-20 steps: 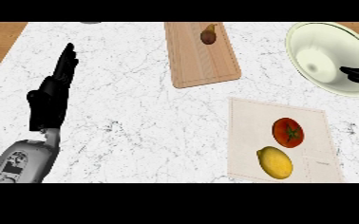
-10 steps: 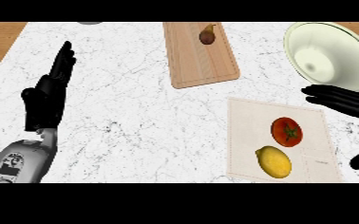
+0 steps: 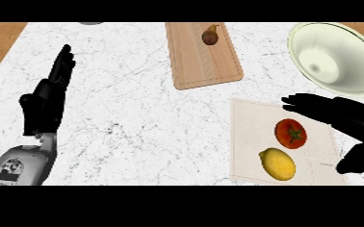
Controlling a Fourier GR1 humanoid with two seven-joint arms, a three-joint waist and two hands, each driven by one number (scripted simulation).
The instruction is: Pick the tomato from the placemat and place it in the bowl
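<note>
A red tomato (image 3: 291, 133) lies on the pale placemat (image 3: 250, 139) at the lower right, with a yellow lemon (image 3: 277, 163) just below it. The cream bowl (image 3: 327, 57) sits at the upper right of the counter. My right hand (image 3: 332, 111) reaches in from the right edge, open, its fingers stretched out just above and to the right of the tomato; its thumb shows lower at the right edge. It does not hold the tomato. My left hand (image 3: 46, 101) rests open at the left, fingers up.
A wooden cutting board (image 3: 202, 55) lies at the top centre with a small brown fruit (image 3: 210, 36) on it. A grey object (image 3: 91, 23) peeks in at the top edge. White marble counter (image 3: 135, 106) spans the middle.
My right hand has come in from the right edge and moved down and left, from beside the bowl to just above the tomato. The left hand has barely shifted.
</note>
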